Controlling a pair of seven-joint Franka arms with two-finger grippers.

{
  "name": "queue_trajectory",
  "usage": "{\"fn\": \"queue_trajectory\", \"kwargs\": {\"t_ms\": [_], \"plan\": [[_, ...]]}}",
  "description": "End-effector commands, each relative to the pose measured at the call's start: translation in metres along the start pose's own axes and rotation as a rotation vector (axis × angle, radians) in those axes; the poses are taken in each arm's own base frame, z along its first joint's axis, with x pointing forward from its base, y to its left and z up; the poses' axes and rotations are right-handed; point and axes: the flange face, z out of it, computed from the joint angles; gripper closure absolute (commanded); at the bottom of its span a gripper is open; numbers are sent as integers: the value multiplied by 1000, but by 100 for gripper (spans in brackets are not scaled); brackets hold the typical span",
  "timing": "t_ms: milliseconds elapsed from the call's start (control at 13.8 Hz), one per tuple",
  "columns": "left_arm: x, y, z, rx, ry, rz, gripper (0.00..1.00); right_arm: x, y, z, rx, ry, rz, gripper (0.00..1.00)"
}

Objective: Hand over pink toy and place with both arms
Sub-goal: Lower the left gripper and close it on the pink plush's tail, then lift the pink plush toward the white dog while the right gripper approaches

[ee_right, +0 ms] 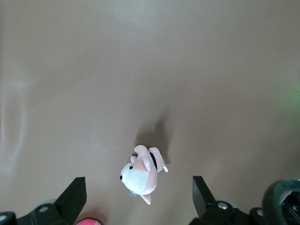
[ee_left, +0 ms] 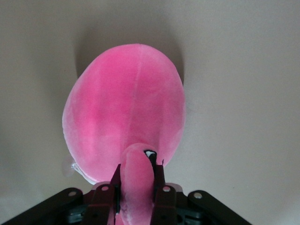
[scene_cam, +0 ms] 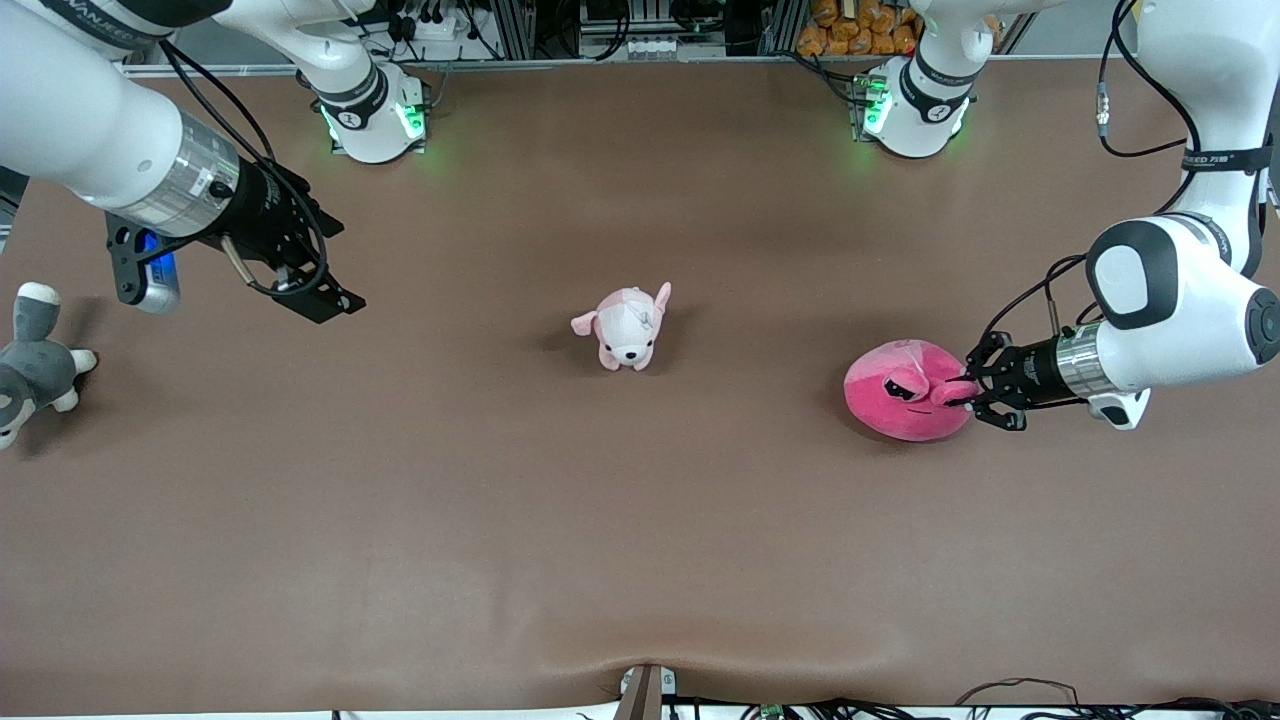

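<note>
Your left gripper pinches a limb of the pink toy, which sits on the table at the left arm's end, ready for lifting; your right gripper waits wide open over its own end to receive it.

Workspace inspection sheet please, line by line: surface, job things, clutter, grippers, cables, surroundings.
Surface: brown table, smooth mat, bare across the strip nearest the front camera.
Job's things: pink toy lies on the table toward the left arm's end.
Clutter: pale puppy plush mid-table; grey-and-white plush at the right arm's end.
Grippers: left gripper has its fingers pinching a nub of the pink toy; right gripper waits open in the air near the grey-and-white plush.
Cables: black cables hang along the arms.
Surroundings: arm bases, racks and wiring past the table edge.
</note>
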Motion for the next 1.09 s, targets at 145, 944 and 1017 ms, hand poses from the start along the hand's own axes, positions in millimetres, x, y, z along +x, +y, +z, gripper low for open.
{"fn": "queue_trajectory", "kwargs": {"t_ms": [145,944,1017], "plan": [[-30,5,2,-35,-24,21,100,-2,1,-2,6,-11,12,0],[-225,-20,-97,-76,-150,19,100,-8,1,0,-3,-11,18,0],[-254,-29,-97,-61,-167,5,100,-17,0,2,-1,-12,60,0]]}}
